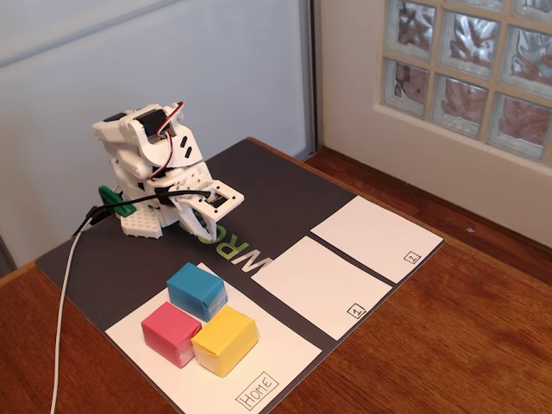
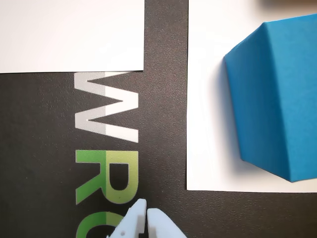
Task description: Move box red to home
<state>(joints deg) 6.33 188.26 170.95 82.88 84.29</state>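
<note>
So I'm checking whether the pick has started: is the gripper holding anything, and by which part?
Nothing is held. The gripper is shut and empty over the dark mat, while the red box sits untouched on the Home sheet.

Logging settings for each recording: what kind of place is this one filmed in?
Likely a room at home, set up as a hobby workspace: a wooden table, a glass-block window and a printed mat with paper zones, one marked Home.

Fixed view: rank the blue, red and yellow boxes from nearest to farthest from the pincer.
From the pincer:
1. Blue box, at the Home sheet's back edge.
2. Red box, front left.
3. Yellow box, front right, only slightly farther than the red.
</note>
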